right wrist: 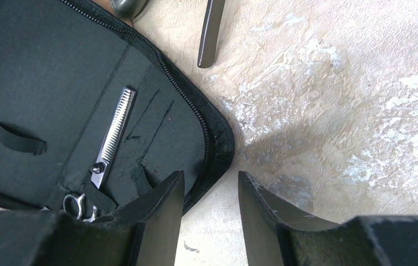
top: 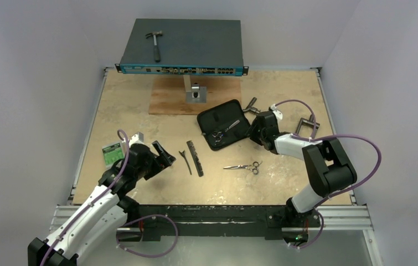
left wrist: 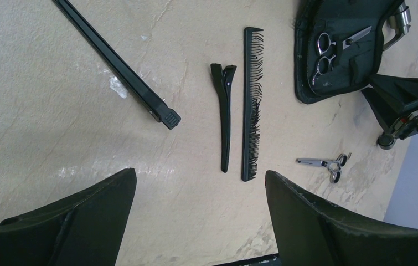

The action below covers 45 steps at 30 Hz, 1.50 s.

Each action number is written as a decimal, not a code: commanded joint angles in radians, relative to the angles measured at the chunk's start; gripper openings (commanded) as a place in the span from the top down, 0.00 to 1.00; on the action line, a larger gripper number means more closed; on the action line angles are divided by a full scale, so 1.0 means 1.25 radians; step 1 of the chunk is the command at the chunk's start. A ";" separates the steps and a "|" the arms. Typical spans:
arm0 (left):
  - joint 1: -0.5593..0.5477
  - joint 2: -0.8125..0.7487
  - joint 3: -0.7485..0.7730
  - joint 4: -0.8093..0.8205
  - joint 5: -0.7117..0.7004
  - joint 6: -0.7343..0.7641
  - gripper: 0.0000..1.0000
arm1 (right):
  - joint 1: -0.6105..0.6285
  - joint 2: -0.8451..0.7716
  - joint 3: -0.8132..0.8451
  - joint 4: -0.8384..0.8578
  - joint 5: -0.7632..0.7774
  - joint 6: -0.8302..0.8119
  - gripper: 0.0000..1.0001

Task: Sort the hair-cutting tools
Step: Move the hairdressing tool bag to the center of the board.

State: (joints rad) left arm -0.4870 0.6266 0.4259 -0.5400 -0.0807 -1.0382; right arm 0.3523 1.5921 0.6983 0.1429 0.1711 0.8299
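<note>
A black comb (top: 195,158) (left wrist: 252,105) and a thin black hair clip (top: 186,161) (left wrist: 226,116) lie side by side on the table. One pair of silver scissors (top: 243,166) (left wrist: 325,164) lies loose to their right. Another pair of scissors (top: 220,133) (right wrist: 112,133) sits inside the open black zip case (top: 224,124) (right wrist: 40,72). My left gripper (top: 154,164) (left wrist: 200,173) is open and empty, just left of the clip. My right gripper (top: 255,132) (right wrist: 211,174) is closing at the case's right corner, one finger over its zipped rim, holding nothing.
A long black strip (left wrist: 118,61) lies left of the clip. A green packet (top: 112,152) is by the left arm. Grey T-handled tools (top: 251,104) (top: 309,124) lie right of the case. At the back, a hammer (top: 154,44) rests on a blue-edged box (top: 195,47), with a wooden board (top: 173,97) below it.
</note>
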 commanded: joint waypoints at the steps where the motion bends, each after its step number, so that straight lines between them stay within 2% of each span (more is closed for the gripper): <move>1: -0.002 -0.007 -0.001 0.010 0.013 -0.013 0.14 | -0.001 0.013 0.004 -0.008 0.030 -0.002 0.62; 5: -0.003 -0.008 0.000 0.011 0.015 -0.014 0.14 | -0.002 0.032 0.013 -0.006 0.032 -0.008 0.67; 9: -0.003 0.000 0.002 0.013 0.013 -0.012 0.14 | 0.000 0.038 0.010 -0.002 0.032 -0.024 0.76; 11: -0.003 0.004 0.000 0.016 0.014 -0.014 0.14 | 0.000 0.033 0.007 -0.008 0.035 -0.033 0.84; 13: -0.003 0.007 0.000 0.019 0.017 -0.015 0.14 | -0.001 0.025 0.004 -0.016 0.039 -0.043 0.99; 24: -0.003 0.017 0.001 0.022 0.024 -0.016 0.15 | 0.018 -0.032 -0.020 -0.059 0.033 -0.124 1.00; 29: -0.003 0.025 0.001 0.026 0.031 -0.016 0.15 | 0.064 -0.071 -0.025 -0.079 0.020 -0.168 1.00; 33: -0.002 0.032 0.004 0.027 0.033 -0.013 0.15 | 0.131 -0.074 0.014 -0.153 0.068 -0.183 1.00; 45: -0.003 0.115 0.036 0.067 0.051 0.001 0.15 | 0.139 -0.215 -0.078 -0.209 0.051 -0.111 1.00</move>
State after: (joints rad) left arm -0.4870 0.7616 0.4339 -0.5129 -0.0444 -1.0374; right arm 0.5289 1.3861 0.6304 -0.0723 0.2184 0.6621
